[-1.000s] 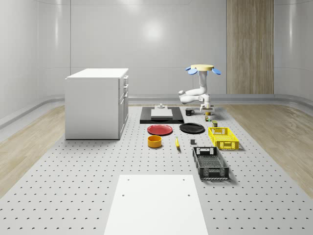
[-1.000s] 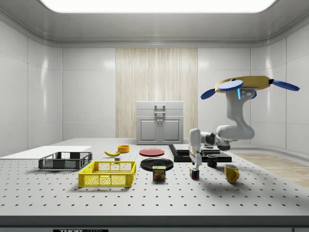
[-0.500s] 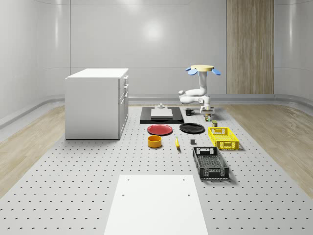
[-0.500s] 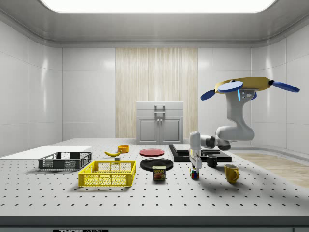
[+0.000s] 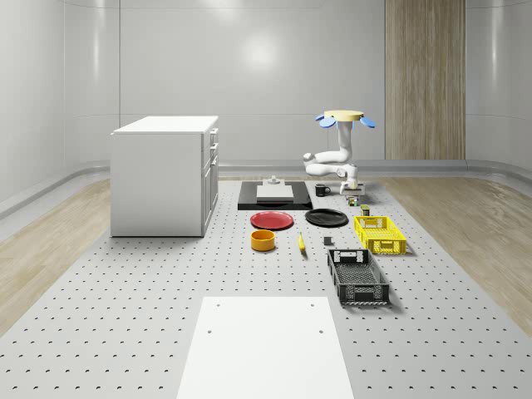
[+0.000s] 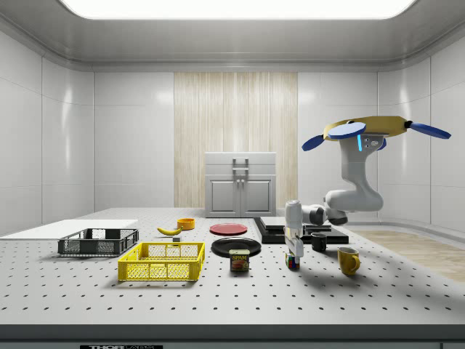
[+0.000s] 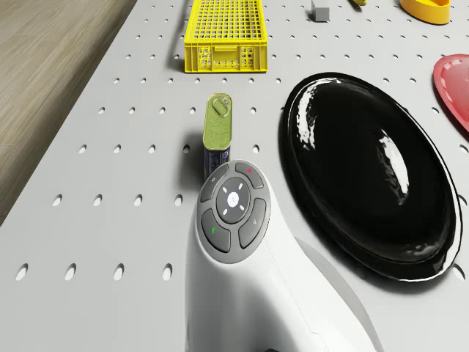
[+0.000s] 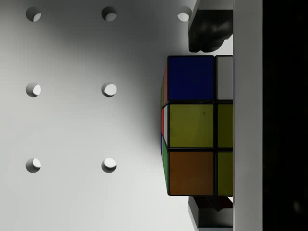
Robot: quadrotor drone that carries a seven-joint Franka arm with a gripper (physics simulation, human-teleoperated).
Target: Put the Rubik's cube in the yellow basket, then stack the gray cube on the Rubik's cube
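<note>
Drone hovers above the far end of the perforated tabletop, near the black mug and yellow mug, its white arm folded down so the gripper points straight at the Rubik's cube. In the wrist view the Rubik's cube sits flat on the tabletop with one of the fingers off one face and its partner off the opposite face; they stand spread wider than the cube, straddling it with a gap on each side, not yet pressing.

The cube rests on the tabletop just beside the tin of meat, between it and the yellow mug in the side view. The yellow basket lies well apart, toward the side view's left, and is seen beyond the tin in the drone view, where the yellow basket stands past the black plate. A small gray block, likely the gray cube, sits farther on beside the basket.

The step in hand looks to be the grasp. It would go best with the fingers lowered until their pads reach the cube's middle height, kept square to the two flat faces, then closed evenly so the cube does not twist or skid toward the tin. A straight lift should follow before any carry toward the basket.
</note>
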